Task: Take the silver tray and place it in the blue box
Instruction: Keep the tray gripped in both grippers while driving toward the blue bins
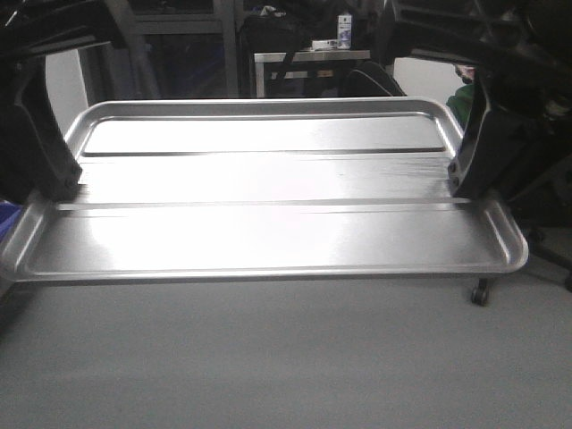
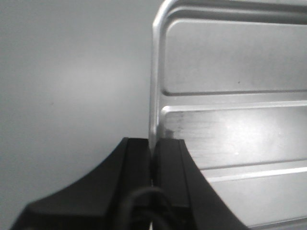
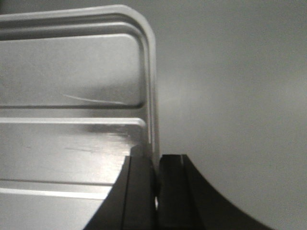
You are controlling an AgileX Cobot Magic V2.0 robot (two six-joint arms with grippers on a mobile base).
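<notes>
exterior front-facing view: silver tray spread wide over the grey floor, long sides running left to right. seemingly raised off the surface, though hard to confirm. left gripper pinched onto the left short rim, right gripper pinched onto the right short rim, roughly opposite each other.

closer in, on the wrist views: fingers of the left gripper squeezed narrow with only the thin raised rim between them, one inside the tray and one outside. same for the right side's fingers.

blue box not clearly in view. only a small blue patch at the far left edge below the left gripper, too little to say whether it belongs to the box.

judged as the carry step, with the placing not yet done. to do it well:

- move both arms together at matched speed and height, so neither end dips or twists.
- hold the spacing between the grippers fixed. pulling apart risks slipping off the rim, pushing together risks bowing the sheet.
- avoid jerks. slick metal in a thin edge pinch likely slides easily.
- square the long sides to the box opening before lowering, given a probably snug fit.
- lower level, and release both sides only once the tray is supported.
</notes>
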